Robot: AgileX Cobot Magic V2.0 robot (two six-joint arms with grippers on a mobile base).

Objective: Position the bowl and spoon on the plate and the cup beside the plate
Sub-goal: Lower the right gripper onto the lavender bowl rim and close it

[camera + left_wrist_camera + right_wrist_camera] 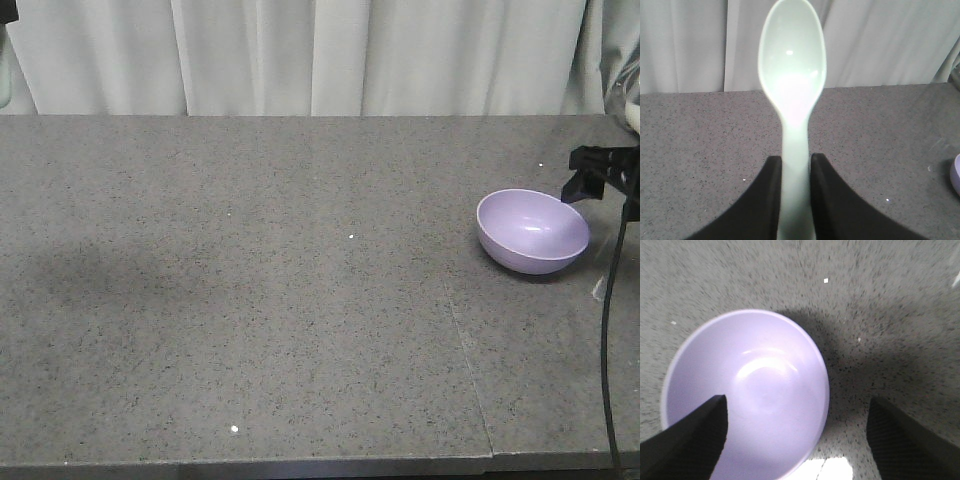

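Gripping the pale mint spoon (pixel 792 65) by its handle, the left gripper (pixel 795 167) is seen closed, with the scoop end raised against the white curtain (pixel 890 45). The lavender bowl (pixel 532 230) is found upright toward the right of the grey speckled table (pixel 250 300). The right gripper (pixel 797 402) is held open above it, one finger over its interior, the other outside its rim.

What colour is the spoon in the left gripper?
The spoon is pale mint-white, clearest in the left wrist view.
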